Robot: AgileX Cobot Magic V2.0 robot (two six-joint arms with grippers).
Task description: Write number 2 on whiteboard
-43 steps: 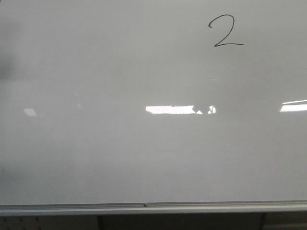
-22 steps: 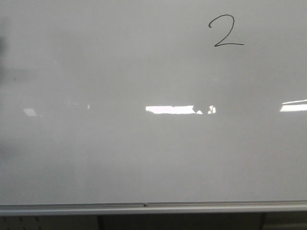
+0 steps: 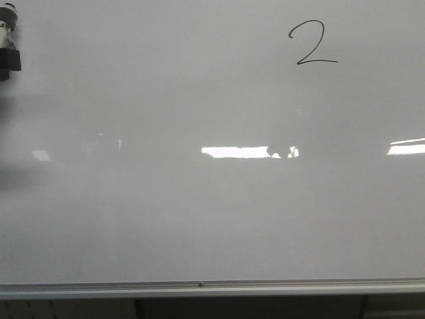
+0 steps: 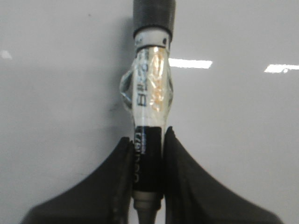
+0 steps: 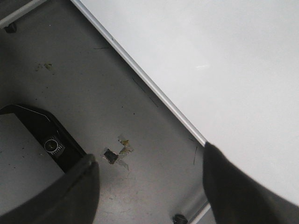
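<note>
The whiteboard (image 3: 199,212) fills the front view, with its silver rail (image 3: 199,288) along the bottom. A black handwritten number 2 (image 3: 312,43) stands at its upper right. My left gripper (image 4: 147,135) is shut on a black and white marker (image 4: 149,93), which points at the whiteboard (image 4: 56,93). The marker's end (image 3: 8,40) shows at the upper left edge of the front view, far left of the 2. My right gripper (image 5: 149,153) is open and empty over the grey floor, beside the whiteboard's edge (image 5: 224,60).
Bright light reflections (image 3: 236,152) lie across the middle of the board. In the right wrist view a grey floor (image 5: 117,93) holds a taped scrap (image 5: 117,154) and a black base with a knob (image 5: 53,147).
The marker's end has come into the front view at the upper left edge, where only a dark shadow showed before. The 2 is unchanged.
</note>
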